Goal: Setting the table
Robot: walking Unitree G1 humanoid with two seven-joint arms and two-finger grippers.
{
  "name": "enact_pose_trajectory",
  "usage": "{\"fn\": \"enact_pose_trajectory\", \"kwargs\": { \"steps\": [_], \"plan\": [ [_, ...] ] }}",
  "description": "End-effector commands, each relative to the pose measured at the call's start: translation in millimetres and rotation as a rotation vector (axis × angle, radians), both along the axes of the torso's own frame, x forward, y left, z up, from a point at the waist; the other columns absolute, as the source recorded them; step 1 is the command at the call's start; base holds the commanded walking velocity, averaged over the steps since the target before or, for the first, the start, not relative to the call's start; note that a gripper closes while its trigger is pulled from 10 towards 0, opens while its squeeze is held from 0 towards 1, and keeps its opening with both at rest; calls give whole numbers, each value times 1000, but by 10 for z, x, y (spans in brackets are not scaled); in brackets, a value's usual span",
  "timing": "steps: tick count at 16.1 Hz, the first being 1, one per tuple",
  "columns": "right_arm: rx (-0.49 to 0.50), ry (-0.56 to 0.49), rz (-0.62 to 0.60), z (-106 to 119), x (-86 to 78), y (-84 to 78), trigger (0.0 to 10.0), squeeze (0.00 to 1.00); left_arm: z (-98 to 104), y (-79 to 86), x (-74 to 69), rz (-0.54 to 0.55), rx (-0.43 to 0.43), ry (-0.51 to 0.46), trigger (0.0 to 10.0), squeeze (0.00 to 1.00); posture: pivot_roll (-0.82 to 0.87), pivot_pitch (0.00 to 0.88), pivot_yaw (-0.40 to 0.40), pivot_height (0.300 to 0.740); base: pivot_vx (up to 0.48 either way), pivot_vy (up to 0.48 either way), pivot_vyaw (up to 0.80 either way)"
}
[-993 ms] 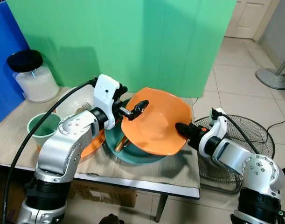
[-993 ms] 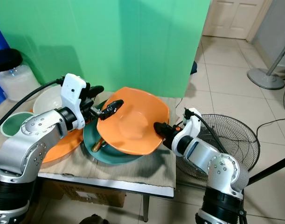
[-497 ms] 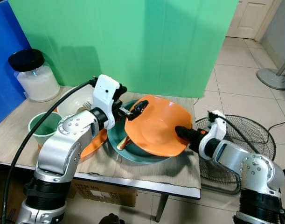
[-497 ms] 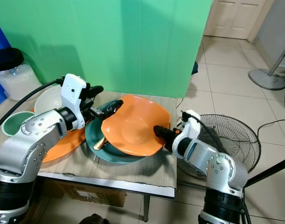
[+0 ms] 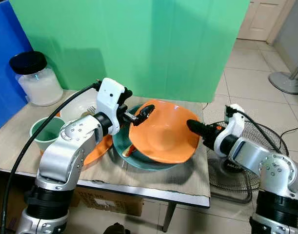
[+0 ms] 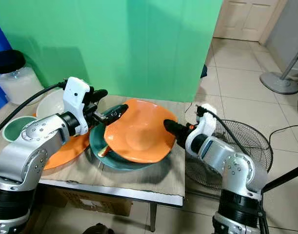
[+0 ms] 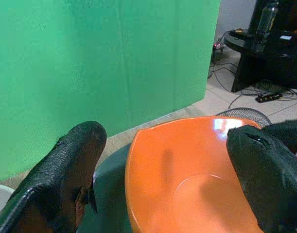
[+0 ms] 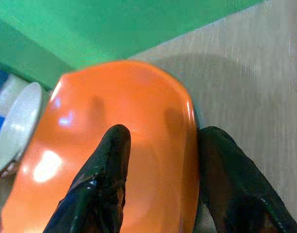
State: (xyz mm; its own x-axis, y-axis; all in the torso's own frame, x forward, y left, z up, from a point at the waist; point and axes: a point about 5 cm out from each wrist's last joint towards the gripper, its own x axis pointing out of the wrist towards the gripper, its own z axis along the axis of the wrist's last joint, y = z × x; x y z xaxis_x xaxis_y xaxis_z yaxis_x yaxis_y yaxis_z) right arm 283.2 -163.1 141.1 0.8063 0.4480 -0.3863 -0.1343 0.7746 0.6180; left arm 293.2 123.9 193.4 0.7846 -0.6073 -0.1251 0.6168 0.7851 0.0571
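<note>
Orange plate (image 5: 164, 136), centre of frame, lies tilted on a teal plate (image 5: 120, 146). The left gripper (image 5: 143, 112) straddles its upper-left rim, fingers spread wide; contact cannot be confirmed. The right gripper (image 5: 193, 126) straddles the right rim, fingers apart, one above and one outside the edge. The plate thus spans the gap between both tools, the right one nearer. A brown utensil (image 5: 128, 149) shows partly beneath the plate. At left stand a green cup (image 5: 45, 133), a white bowl (image 5: 80, 109) and a jar (image 5: 35, 80).
</note>
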Motion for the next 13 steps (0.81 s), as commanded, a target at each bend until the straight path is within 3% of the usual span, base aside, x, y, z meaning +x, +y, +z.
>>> {"fn": "enact_pose_trajectory", "kwargs": {
  "steps": [1, 7, 11, 13],
  "plan": [
    [30, -23, 31, 78, 8, 21, 10000, 0, 40, -15, 23, 3, 8, -17, 10000, 0, 98, 0, 2, 740, 0, 0, 0],
    [37, -29, 63, 153, 22, -9, 10000, 0, 26, -9, 16, -4, 17, -14, 10000, 0, 96, 0, 3, 740, 0, 0, 0],
    [-2, 63, 105, -5, -58, 76, 10000, 0, 29, -28, 22, -11, 19, -16, 10000, 0, 95, 0, 3, 740, 0, 0, 0],
    [-9, 50, 75, 1, -36, 48, 10000, 0, 32, -31, 26, -12, 22, -20, 10000, 0, 95, 0, 3, 740, 0, 0, 0]
  ]
}}
